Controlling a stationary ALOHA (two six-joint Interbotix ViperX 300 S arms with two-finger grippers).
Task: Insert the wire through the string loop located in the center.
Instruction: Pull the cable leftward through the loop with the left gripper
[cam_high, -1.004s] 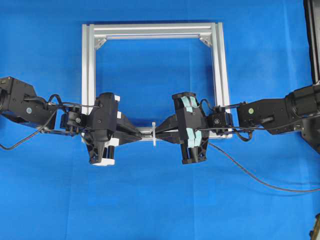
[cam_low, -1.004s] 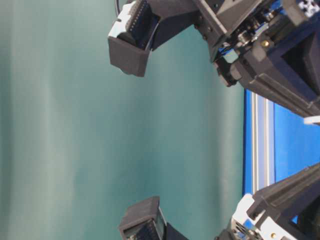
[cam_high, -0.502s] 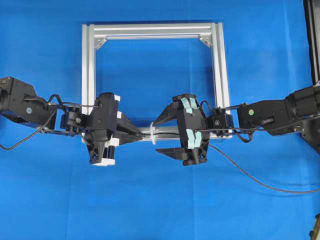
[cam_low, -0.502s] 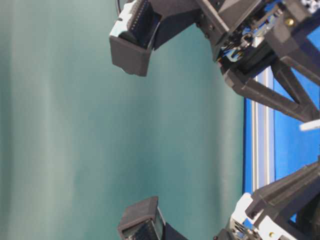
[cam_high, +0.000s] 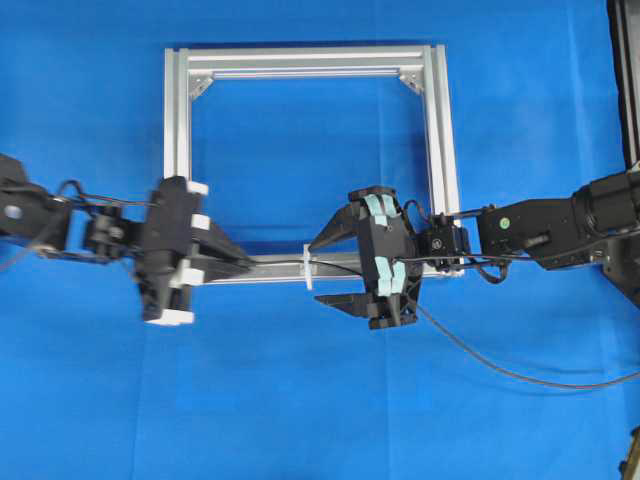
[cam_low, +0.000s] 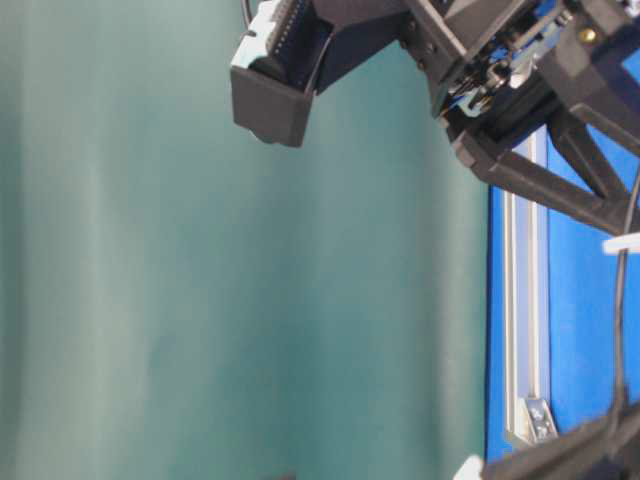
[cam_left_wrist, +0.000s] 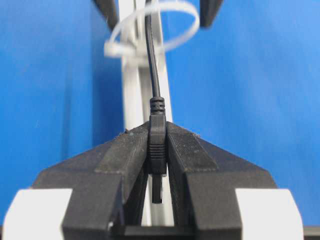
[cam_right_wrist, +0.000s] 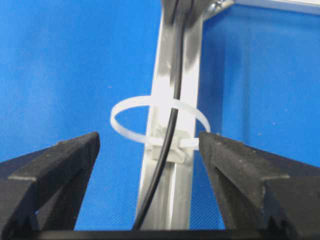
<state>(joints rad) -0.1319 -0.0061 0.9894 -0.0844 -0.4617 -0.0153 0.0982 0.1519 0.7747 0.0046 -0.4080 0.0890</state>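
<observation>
Slippage is the risk: the left gripper (cam_left_wrist: 158, 150) pinches the thin black wire (cam_left_wrist: 151, 60) at its plug, already threaded through the tiny white string loop (cam_right_wrist: 159, 123) — the right gripper (cam_right_wrist: 150, 165) spread wide — a jerk could snag.
</observation>
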